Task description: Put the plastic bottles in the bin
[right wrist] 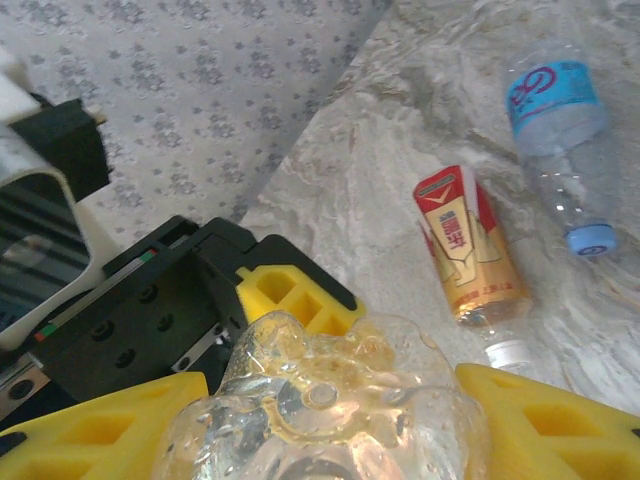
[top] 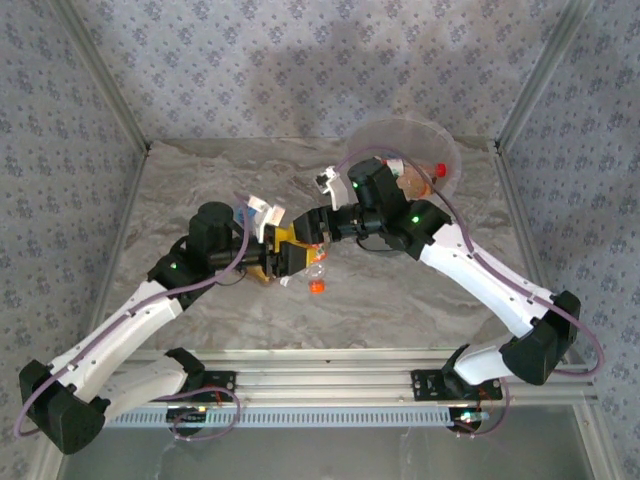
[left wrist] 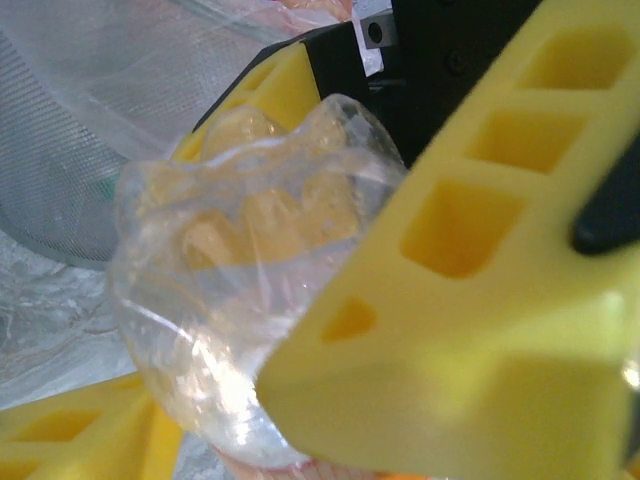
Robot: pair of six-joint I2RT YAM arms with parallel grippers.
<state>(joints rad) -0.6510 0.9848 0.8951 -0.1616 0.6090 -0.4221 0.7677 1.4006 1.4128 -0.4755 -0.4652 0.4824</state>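
A clear bottle (right wrist: 320, 400) of thin, crumpled plastic with a dimpled, petal-shaped base hangs above the middle of the tabletop (top: 420, 290). Its orange cap (top: 317, 287) points toward the near edge, and the two hands meet around it. The right hand (right wrist: 320, 435) has its blocky yellow fingers (right wrist: 545, 430), moulded with square hollows, set against both sides of the base, so it is closed on the clear bottle. The left hand (left wrist: 200, 410) has the same bottle between its own yellow fingers. One lies against the plastic, but I cannot tell whether that hand is clamping or slack.

Two more lie on their sides on the tabletop, near each other but apart. One is a bottle with a red and orange label (right wrist: 470, 250) and a white cap. The other is a bottle with a blue label (right wrist: 560, 130) and a blue cap.

The bin (top: 420, 128), round, translucent and whitish, stands at the far right of the tabletop behind the right arm. A red-capped bottle (top: 437, 170) lies inside it. The tabletop is smooth, with grey marble veining.
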